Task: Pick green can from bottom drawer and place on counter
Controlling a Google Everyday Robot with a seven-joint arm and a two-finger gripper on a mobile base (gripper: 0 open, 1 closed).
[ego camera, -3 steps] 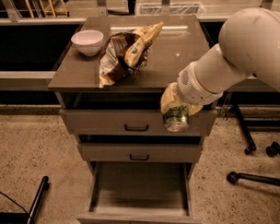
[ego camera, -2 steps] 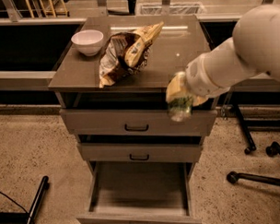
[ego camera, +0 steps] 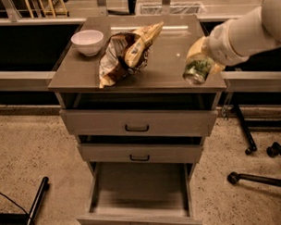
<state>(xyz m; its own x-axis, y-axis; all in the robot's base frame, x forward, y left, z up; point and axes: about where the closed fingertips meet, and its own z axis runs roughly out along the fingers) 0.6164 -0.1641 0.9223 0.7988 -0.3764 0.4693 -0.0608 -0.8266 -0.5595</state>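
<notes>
Now hangs higher and farther right than before, claw (ego camera: pixel 201 61) over the desk (ego camera: pixel 166 58) at its front right corner. Clamps the tilted green can (ego camera: pixel 194 70); leaves the bottom drawer (ego camera: pixel 138 188) open.

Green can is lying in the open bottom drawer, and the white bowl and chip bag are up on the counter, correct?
Not quite. The camera view shows the green can held in the gripper at the counter's right front corner, not in the bottom drawer, which is open. The white bowl and chip bag are on the counter, as you say.
</notes>
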